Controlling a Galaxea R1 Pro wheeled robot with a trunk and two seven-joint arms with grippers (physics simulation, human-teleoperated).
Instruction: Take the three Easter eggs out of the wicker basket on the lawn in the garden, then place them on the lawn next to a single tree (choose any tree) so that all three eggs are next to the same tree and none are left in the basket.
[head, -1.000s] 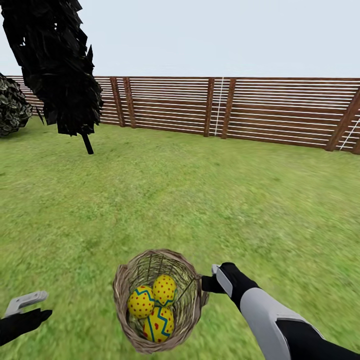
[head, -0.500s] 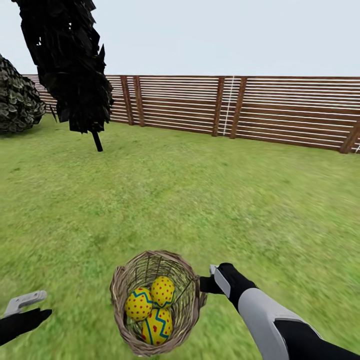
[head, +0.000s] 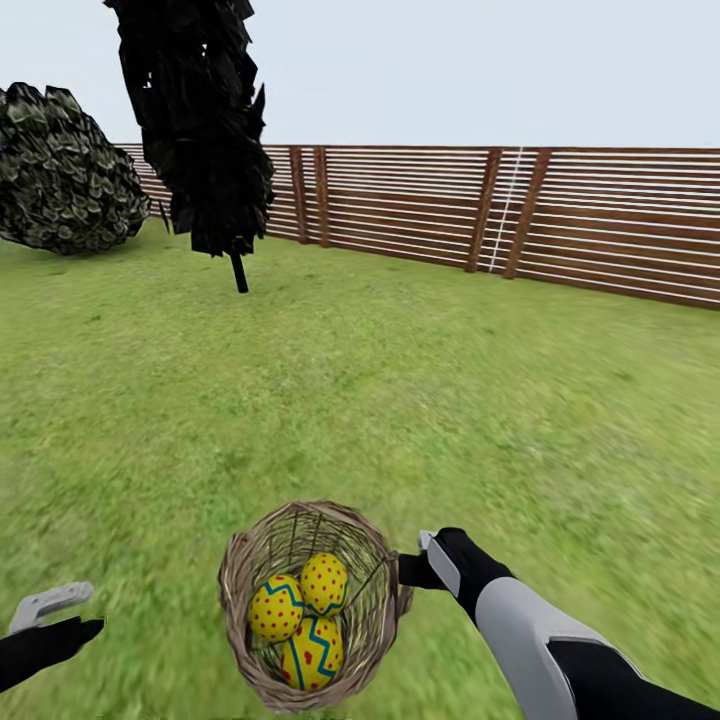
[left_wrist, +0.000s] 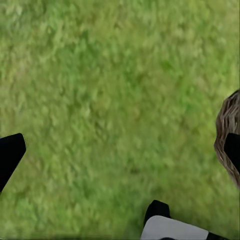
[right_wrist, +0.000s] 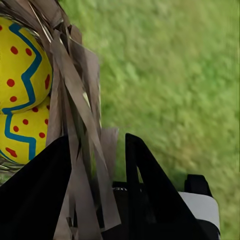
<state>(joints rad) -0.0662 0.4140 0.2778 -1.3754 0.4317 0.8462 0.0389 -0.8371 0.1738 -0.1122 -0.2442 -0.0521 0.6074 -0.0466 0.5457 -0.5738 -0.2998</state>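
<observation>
Clamping the braided rim of the wicker basket (head: 305, 605) between its two dark fingers, the right gripper (head: 412, 570) holds the weave at the basket's side nearest that arm; the right wrist view shows one finger (right_wrist: 30, 200) inside the wall and the other outside, wicker strips pinched between them. Just past the inner finger, inside the basket, lie the three Easter eggs (head: 302, 610), yellow with red dots and blue zigzags, packed together and touching. Well off to the other side of the basket, the left gripper (head: 45, 615) hangs over bare lawn (head: 420, 400) with nothing between its fingers; how far they stand apart I cannot tell. Far ahead of both arms stand a dark narrow tree (head: 200, 130), a rounded bush (head: 60, 170) and the slatted wooden fence (head: 560, 215).
</observation>
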